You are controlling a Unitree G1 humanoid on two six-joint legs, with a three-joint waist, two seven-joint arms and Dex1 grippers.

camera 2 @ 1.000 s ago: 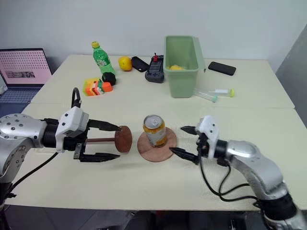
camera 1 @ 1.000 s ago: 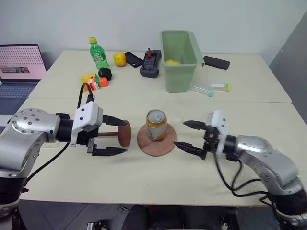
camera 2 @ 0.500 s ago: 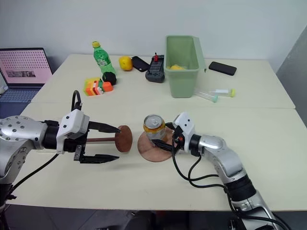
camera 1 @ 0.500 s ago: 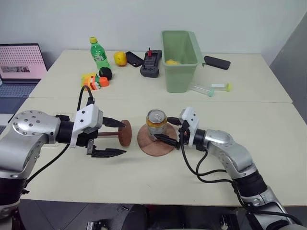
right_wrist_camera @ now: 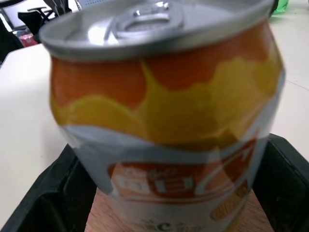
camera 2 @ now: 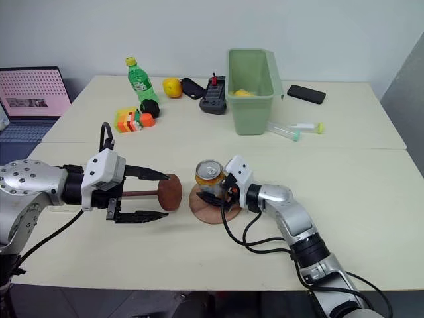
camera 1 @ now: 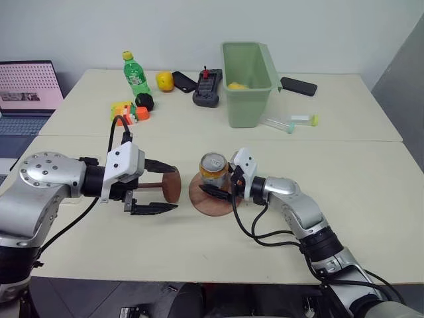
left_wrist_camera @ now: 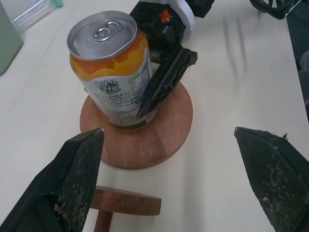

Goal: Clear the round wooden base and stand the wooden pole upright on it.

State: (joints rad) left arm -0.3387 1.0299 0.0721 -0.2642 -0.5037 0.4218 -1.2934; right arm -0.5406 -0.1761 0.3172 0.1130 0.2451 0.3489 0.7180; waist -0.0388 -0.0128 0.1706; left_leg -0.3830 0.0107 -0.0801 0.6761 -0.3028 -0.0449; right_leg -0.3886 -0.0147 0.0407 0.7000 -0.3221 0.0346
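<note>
Your right gripper (camera 1: 222, 182) is level and already straddles the orange soda can (camera 1: 214, 171), one black finger on each side of its body, jaws spread and not yet pinching as far as you can see; the can stands upright on the round wooden base (camera 1: 213, 199), so it lies straight ahead of that hand, and this arm is clearly the nearer one for clearing it; judge the next move as a squeeze and a lift straight up, since a sideways drag could shove the disc with it. Your left gripper (camera 1: 162, 189) hangs wide open and holds nothing, its fingers above and below the wooden pole (camera 1: 159, 185); the pole lies flat on the table (camera 1: 199, 245) just left of the base, long axis running left to right, its fixed disc end toward the base and near it without touching. Beyond, the green bin (camera 1: 248, 83) stands well apart.
</note>
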